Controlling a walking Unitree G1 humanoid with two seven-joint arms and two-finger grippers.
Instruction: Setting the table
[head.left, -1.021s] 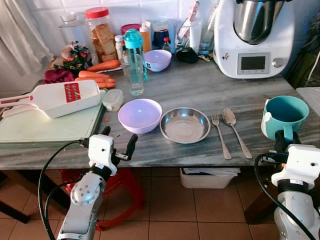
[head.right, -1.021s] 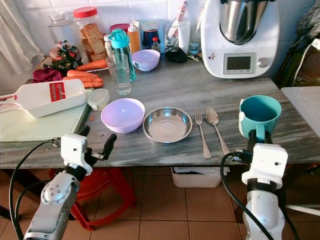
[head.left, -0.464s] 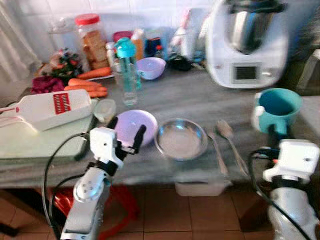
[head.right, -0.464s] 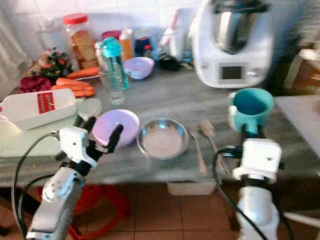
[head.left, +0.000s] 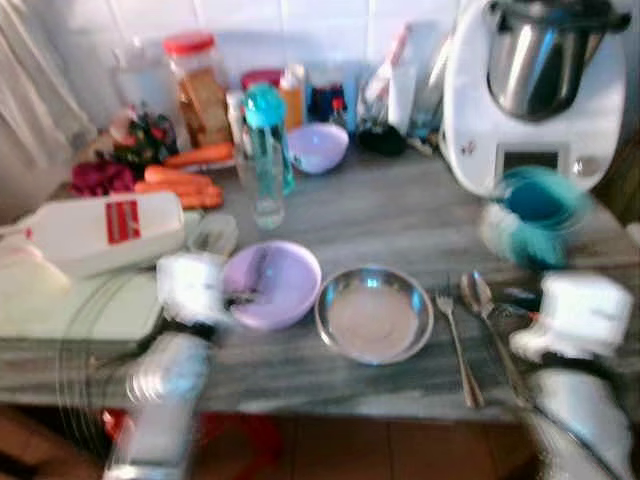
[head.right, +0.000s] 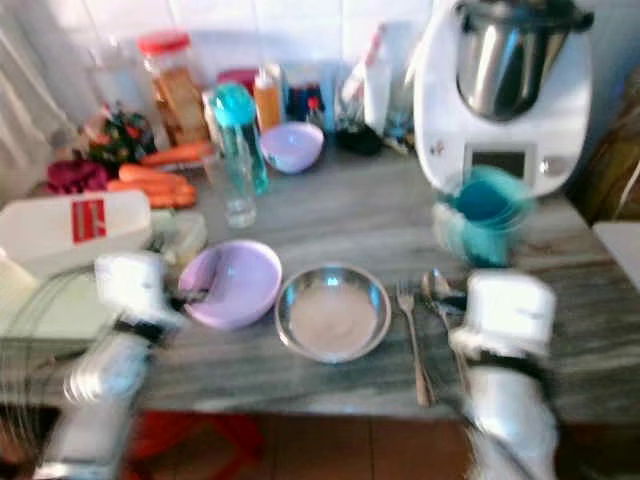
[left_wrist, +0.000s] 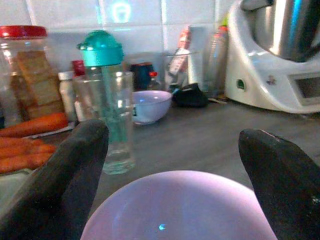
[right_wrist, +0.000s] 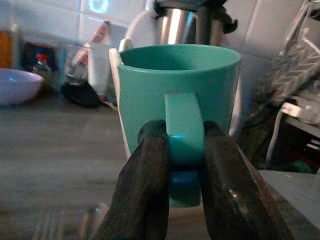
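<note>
Right tool (right_wrist: 184, 150) | clamps teal mug (right_wrist: 177, 82) handle | mug upright

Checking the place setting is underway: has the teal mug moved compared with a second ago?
Yes. The teal mug, gripped by its handle in the right gripper, has travelled inward from the table's right edge and now sits in front of the white food processor.

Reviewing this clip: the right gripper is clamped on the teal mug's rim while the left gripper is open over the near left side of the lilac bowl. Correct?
Not quite. The right wrist view shows the right gripper clamped on the teal mug by its handle, not its rim. The left gripper is open over the near left side of the lilac bowl.
</note>
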